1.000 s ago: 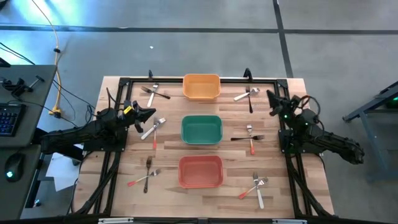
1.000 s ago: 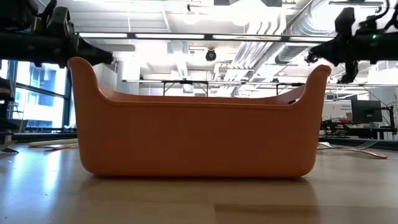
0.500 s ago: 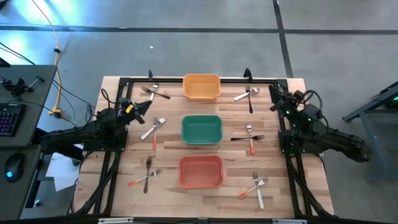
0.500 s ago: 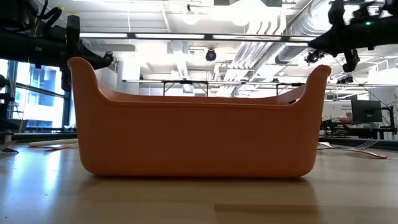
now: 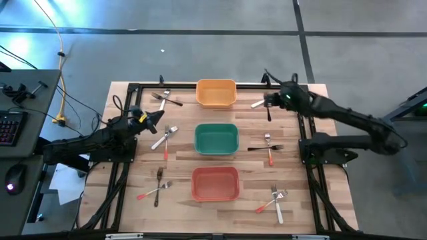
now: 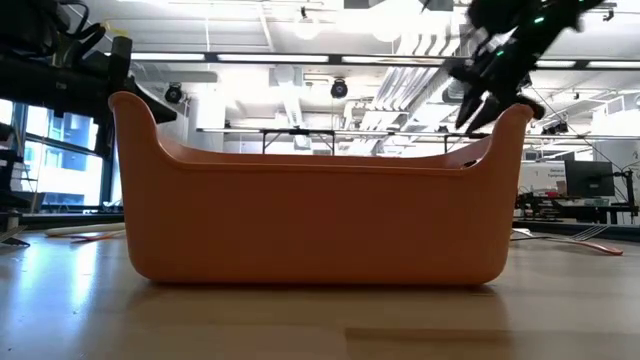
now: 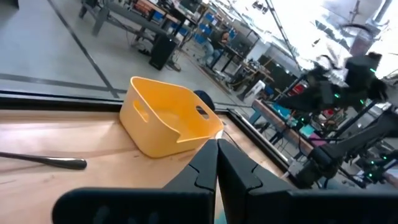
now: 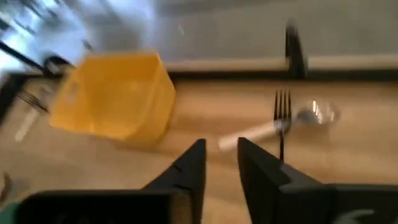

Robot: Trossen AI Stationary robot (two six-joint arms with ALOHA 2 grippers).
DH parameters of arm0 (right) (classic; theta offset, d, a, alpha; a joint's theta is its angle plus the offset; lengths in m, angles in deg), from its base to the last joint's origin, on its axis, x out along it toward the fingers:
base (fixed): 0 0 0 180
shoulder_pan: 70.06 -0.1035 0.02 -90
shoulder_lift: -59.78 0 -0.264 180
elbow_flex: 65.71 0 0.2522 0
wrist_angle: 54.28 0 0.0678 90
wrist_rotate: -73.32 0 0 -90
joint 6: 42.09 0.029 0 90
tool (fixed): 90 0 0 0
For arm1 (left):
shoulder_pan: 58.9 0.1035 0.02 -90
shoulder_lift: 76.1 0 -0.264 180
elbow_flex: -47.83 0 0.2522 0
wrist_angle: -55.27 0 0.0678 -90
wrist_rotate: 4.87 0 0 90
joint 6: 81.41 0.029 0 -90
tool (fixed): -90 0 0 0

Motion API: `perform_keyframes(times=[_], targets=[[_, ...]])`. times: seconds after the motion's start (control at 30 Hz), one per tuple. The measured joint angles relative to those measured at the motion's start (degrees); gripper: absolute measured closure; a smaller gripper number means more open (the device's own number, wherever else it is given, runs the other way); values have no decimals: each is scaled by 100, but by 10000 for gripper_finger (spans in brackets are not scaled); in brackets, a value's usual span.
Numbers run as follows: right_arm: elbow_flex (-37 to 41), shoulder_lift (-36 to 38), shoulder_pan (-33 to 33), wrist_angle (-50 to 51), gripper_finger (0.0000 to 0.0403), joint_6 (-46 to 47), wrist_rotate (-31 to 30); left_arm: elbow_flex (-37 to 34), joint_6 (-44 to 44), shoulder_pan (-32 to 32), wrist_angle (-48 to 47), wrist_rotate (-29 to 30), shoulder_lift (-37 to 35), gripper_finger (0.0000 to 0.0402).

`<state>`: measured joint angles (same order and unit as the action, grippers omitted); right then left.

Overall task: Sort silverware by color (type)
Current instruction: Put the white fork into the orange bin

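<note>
- The silverware lies in crossed pairs across the wooden surface (image 5: 180, 143), none of it yet in the orange bin (image 5: 215, 93), green bin (image 5: 216, 139) or red bin (image 5: 215, 183).
- The right claw (image 5: 268, 100) hangs over the far right corner of the surface, right above one such pair: a black fork (image 8: 280, 118) lying across a white-handled spoon (image 8: 273, 127), just ahead of its fingertips in the right wrist view.
- These pieces look light, thin and rigid, lying flat on the wood. My guess is they will be slippery to pinch, and a grip across the narrow handle, clear of where the two cross, seems the safest hold.
- The right claw is parted only a narrow way, its two dark fingers showing a slim gap, and it holds nothing; I cannot tell that it touches either piece.
- The left claw (image 5: 155, 119) waits at the left side of the surface, fingers pressed together and empty, with another white-handled piece (image 5: 164, 137) just beside it toward the green bin.
- More pairs lie well apart from both claws: one (image 5: 166, 99) beside the orange bin, one (image 5: 269, 148) right of the green bin, and two (image 5: 157, 185) (image 5: 275, 201) flanking the red bin.
</note>
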<state>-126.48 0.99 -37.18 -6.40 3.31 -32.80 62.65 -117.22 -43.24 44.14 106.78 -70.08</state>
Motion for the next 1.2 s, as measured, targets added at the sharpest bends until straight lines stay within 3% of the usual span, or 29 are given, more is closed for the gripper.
perform_keyframes(times=[0.13, 0.3, 0.47, 0.7, 0.83, 1.03, 1.2], targets=[[-675, -1054, 650, 465, 265, -493, 799, 0, 27, 0, 0, 2, 56, 401], [-1450, -2248, 1317, 682, 233, -2285, 1578, 0, 185, 0, 1, 15, 59, 401], [-2204, -3282, 1525, 1105, 228, -4240, 2109, 0, 386, 0, 2, 20, 57, 401], [-3036, -4359, 1499, 2446, 227, -6537, 2057, 0, 790, 0, 2, -2, 57, 401], [-3097, -4707, 1501, 2626, 227, -7411, 1753, 0, 852, 0, 2, -2, 57, 401], [-3097, -4984, 1501, 2382, 227, -8196, 1307, 0, 848, 0, 2, -2, 57, 401], [-3094, -5157, 1499, 2186, 228, -8493, 1289, 0, 848, 0, 1, -7, 57, 401]])
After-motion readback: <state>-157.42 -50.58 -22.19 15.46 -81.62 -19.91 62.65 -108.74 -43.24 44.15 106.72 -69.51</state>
